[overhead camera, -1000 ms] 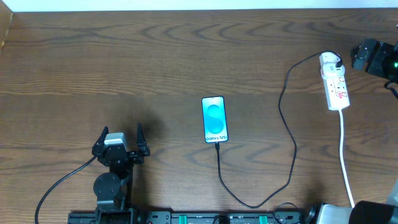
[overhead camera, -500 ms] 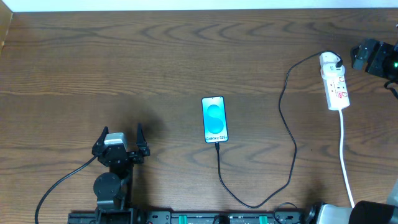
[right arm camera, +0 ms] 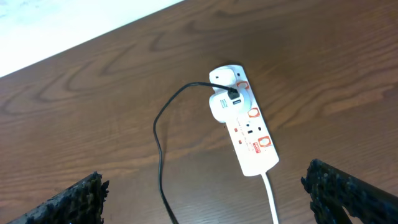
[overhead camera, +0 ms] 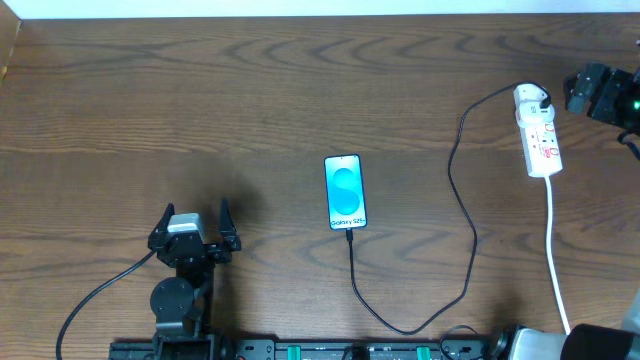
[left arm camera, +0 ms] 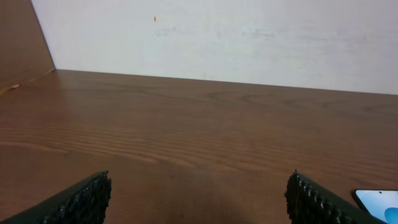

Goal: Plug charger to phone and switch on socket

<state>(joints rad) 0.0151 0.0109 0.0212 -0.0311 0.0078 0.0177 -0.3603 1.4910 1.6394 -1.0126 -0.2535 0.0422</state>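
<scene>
The phone lies flat mid-table, screen lit blue; one corner of it shows in the left wrist view. The charger, a thin black cable, meets the phone's bottom edge, loops along the front edge and runs up to the white plug on the socket. My right gripper hovers just right of the socket's far end. It is open, with the socket and charger cable below and ahead of its fingers. My left gripper rests open at the front left over bare wood, well left of the phone.
The socket's white cord trails toward the front right edge. A white wall borders the table's far side. The arms' bases and a black arm cable sit along the front edge.
</scene>
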